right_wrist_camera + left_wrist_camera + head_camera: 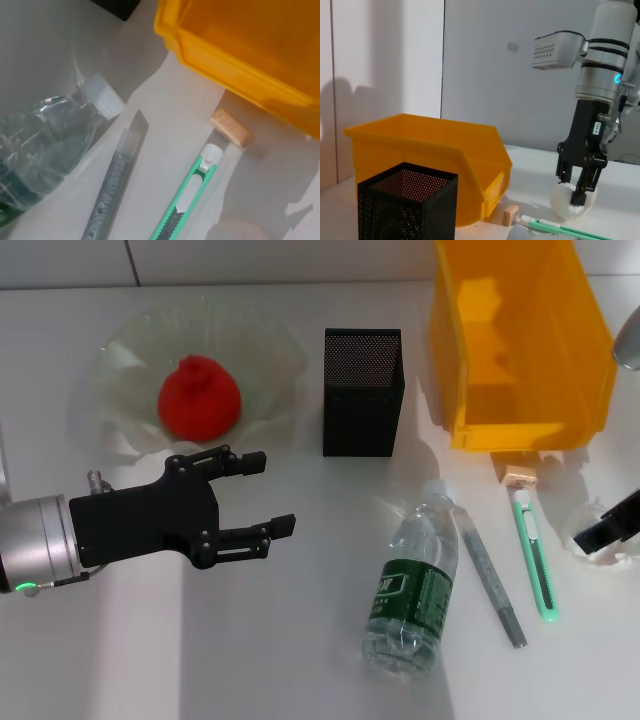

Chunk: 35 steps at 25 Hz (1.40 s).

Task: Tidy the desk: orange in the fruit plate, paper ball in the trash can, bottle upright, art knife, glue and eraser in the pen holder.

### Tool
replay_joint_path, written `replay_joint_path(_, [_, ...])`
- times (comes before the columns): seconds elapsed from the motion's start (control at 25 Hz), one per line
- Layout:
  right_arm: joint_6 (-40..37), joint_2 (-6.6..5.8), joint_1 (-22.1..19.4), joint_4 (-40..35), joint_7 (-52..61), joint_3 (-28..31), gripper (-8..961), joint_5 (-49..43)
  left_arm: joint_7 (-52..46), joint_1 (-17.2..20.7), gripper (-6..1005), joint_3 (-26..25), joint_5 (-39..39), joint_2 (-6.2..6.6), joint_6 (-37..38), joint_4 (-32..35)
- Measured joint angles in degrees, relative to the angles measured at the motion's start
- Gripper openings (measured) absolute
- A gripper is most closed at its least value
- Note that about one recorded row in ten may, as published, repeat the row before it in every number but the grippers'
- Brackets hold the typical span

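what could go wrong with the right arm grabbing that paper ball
The right end effector sits with its fingers astride the paper ball; the soft wad could slip out during the lift. The art knife and eraser lie close by and could get nudged. The lying bottle might roll if bumped.

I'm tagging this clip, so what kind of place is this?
Probably a staged desk: a white table holding a pen holder, an art knife and a yellow trash can.

A lab-style test bench: a bare white tabletop (pixel 300 660) against plain white wall panels (pixel 495 75), with a staged yellow plastic bin (pixel 520 350) at two o'clock.
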Motion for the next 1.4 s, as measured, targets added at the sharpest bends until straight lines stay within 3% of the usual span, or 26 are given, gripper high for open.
replay_joint_path(0.12, [-0.70,-0.06,-0.05,-4.15,0.00,0.61,443,2.98,0.00,0.00,808,0.00,0.00,0.00,0.00,0.00])
replay_joint_path(0.36, [-2.25,-0.18,1.25,-10.30,0.00,4.97,467,7.18,0.01,-0.08,808,0.00,0.00,0.00,0.01,0.26])
replay_joint_path(0.52, [0.73,-0.57,4.06,-12.05,0.06,8.39,483,7.23,0.01,-0.55,808,0.00,-0.02,0.00,0.01,0.33])
replay_joint_path(0.68, [7.22,-1.92,8.16,-6.67,0.06,9.69,499,5.80,0.00,-0.62,808,0.00,-0.02,0.00,0.00,0.15])
replay_joint_path(0.88, [15.77,-2.13,11.41,1.93,-0.20,9.34,520,4.92,0.01,-0.52,808,0.00,-0.01,0.00,0.02,0.12])
replay_joint_path(1.12, [17.44,-1.76,12.47,3.52,-0.15,9.09,544,4.00,0.00,-0.27,808,0.00,0.00,0.08,0.18,0.14])
replay_joint_path(1.36, [14.29,-1.86,12.56,2.16,0.56,9.59,568,3.58,0.00,-0.19,808,0.00,0.00,0.09,0.20,0.13])
replay_joint_path(1.4, [13.98,-1.90,12.47,1.84,0.69,9.59,614,3.57,0.00,-0.19,808,0.00,0.00,0.09,0.20,0.11])
